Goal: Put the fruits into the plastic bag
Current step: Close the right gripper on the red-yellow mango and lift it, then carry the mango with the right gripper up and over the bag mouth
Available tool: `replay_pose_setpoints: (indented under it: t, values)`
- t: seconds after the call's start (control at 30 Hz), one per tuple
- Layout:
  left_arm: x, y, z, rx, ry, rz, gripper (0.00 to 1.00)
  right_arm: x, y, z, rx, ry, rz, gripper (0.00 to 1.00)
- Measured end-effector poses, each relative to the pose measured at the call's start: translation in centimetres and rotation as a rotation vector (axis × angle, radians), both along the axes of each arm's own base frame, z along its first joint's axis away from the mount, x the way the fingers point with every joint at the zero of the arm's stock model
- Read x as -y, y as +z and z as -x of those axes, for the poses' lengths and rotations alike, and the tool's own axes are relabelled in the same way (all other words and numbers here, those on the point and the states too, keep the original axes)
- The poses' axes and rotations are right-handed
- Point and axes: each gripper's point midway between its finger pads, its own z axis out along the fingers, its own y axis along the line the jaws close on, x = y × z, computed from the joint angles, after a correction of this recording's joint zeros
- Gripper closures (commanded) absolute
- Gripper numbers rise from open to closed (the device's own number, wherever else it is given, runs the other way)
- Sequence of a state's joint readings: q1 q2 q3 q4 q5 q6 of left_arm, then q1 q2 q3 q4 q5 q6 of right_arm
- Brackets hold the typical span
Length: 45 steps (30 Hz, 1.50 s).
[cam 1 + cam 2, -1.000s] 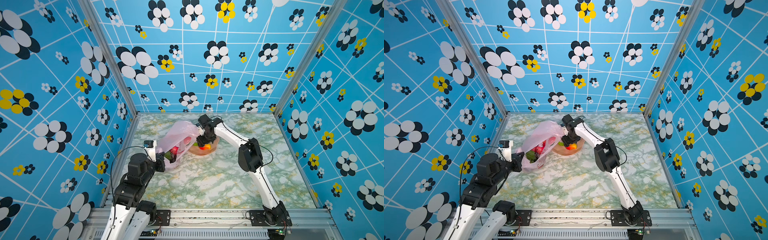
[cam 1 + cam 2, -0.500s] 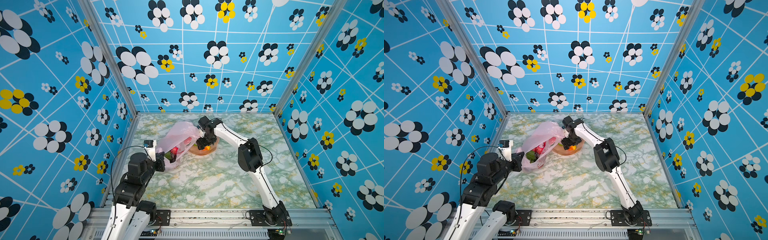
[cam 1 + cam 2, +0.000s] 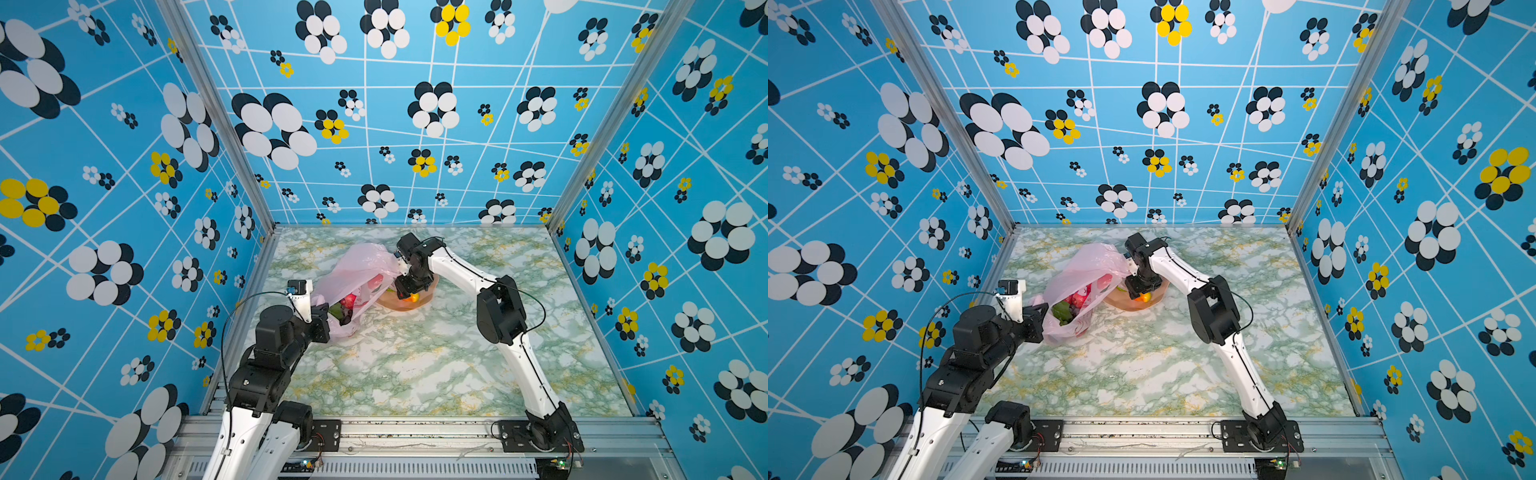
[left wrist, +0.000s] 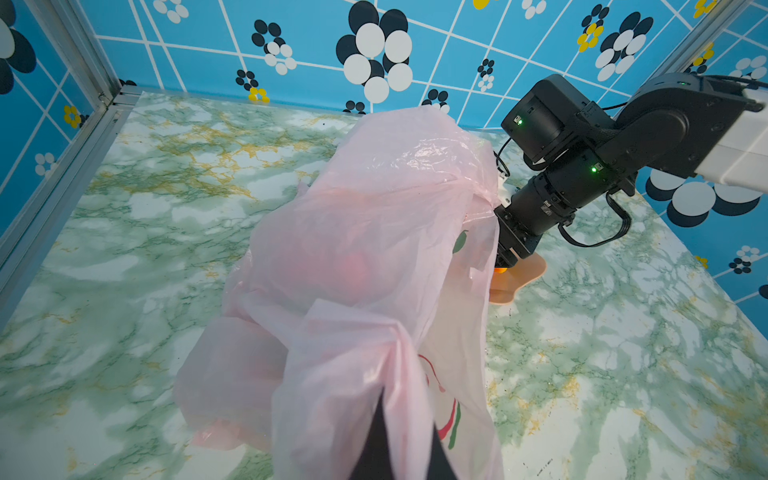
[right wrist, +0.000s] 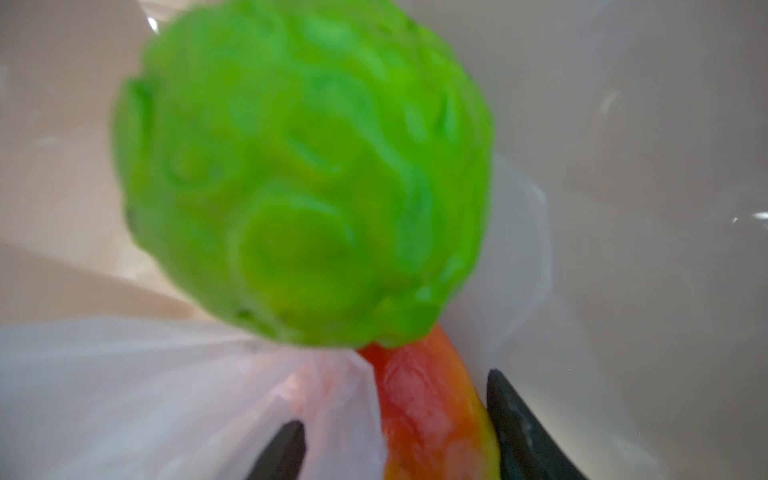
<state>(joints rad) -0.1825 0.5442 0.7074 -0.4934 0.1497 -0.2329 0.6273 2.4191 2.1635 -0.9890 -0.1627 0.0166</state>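
Two grippers are counted. The left gripper [image 3: 327,321] is clamped on the rim of one pale-pink plastic bag [image 3: 361,270], which is laid at ten o'clock on the marbled table [image 3: 415,365]. Inside it one green fruit [image 3: 1062,311] and at least one red fruit [image 3: 1077,300] are seen. At the bag's three o'clock, in one peach bowl [image 3: 401,306], the right gripper [image 5: 395,399] is spread partway astride one mango-like fruit [image 5: 428,415]. One bumpy green fruit [image 5: 299,174] is seen touching the mango-like fruit.
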Motion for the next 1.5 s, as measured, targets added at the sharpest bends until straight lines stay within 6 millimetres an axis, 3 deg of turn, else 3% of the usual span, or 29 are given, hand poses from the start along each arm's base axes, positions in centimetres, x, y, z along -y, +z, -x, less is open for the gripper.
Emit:
replay_pose_setpoints:
  t: [0.1, 0.4, 0.83, 1.27, 1.5]
  values:
    - [0.0, 0.0, 0.0, 0.0, 0.0, 0.0, 1.0, 0.1, 1.4, -0.1, 0.022, -0.017, -0.021, 0.53]
    - [0.0, 0.3, 0.2, 0.013, 0.0, 0.002, 1.0, 1.8, 7.4, -1.3, 0.101, -0.127, -0.138, 0.53]
    - [0.0, 0.3, 0.2, 0.013, 0.0, 0.003, 1.0, 6.2, 9.0, -1.1, 0.037, -0.351, -0.278, 0.53]
    - [0.0, 0.3, 0.2, 0.012, 0.002, 0.004, 1.0, 7.9, 13.9, -1.4, 0.086, -0.504, -0.483, 0.52]
    - [-0.1, 0.3, 0.2, 0.012, 0.002, 0.004, 1.0, 10.6, 16.3, -1.6, 0.145, -0.626, -0.603, 0.53]
